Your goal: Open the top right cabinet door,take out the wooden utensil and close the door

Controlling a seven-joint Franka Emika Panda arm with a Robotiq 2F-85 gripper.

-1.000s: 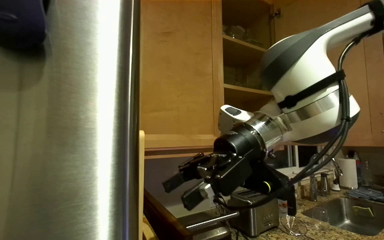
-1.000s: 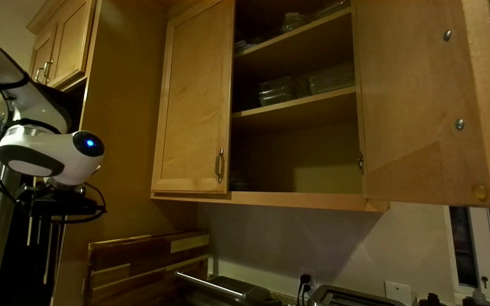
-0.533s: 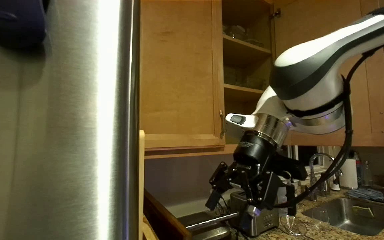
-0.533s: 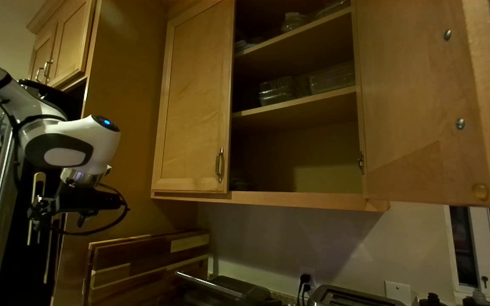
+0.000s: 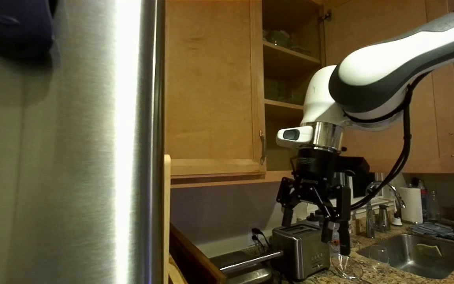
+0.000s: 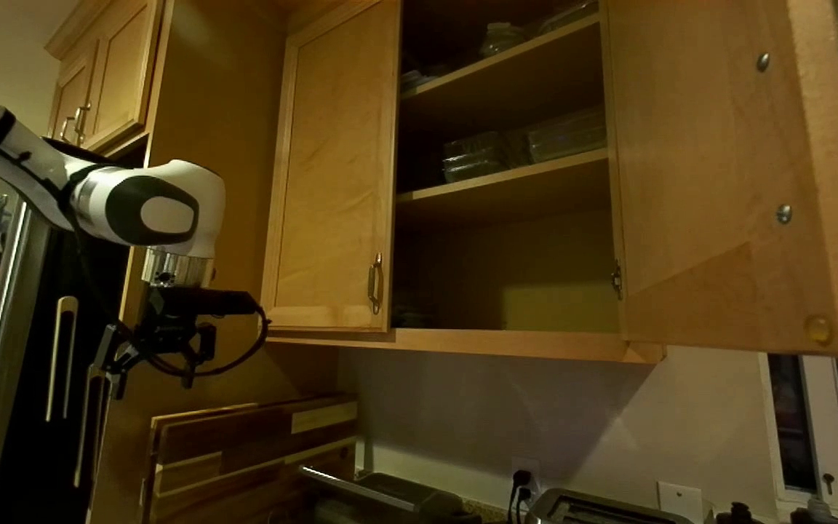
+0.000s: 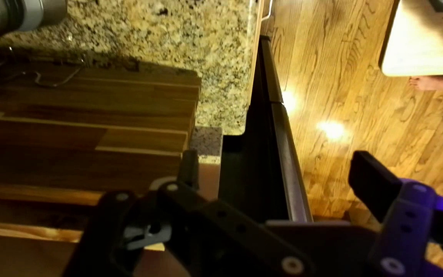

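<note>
The top right cabinet door (image 6: 717, 167) stands wide open, its inner face with two screws showing in both exterior views. Its handle side is turned away and hidden. Inside the cabinet (image 6: 503, 178) are shelves holding glassware. The wooden utensil is out of view or hidden. My gripper (image 5: 306, 225) points straight down, its fingers spread, apart from the door. In an exterior view the gripper (image 6: 152, 382) hangs left of the cabinet, before the tall side panel. Looking down in the wrist view, the gripper (image 7: 275, 163) has counter edge, dark appliance front and floor beyond its empty jaws.
A closed twin door (image 6: 335, 189) borders the opening on the left. Below are wooden cutting boards (image 6: 252, 458), a toaster (image 5: 302, 252) and a metal bar handle (image 5: 250, 262). A steel fridge (image 5: 73, 157) fills the near side. Someone's foot (image 7: 429, 83) rests on the floor.
The gripper has swung from a slanted pose to pointing down. It has shifted right in both exterior views. Its fingers stay apart, and the cabinet door remains open.
</note>
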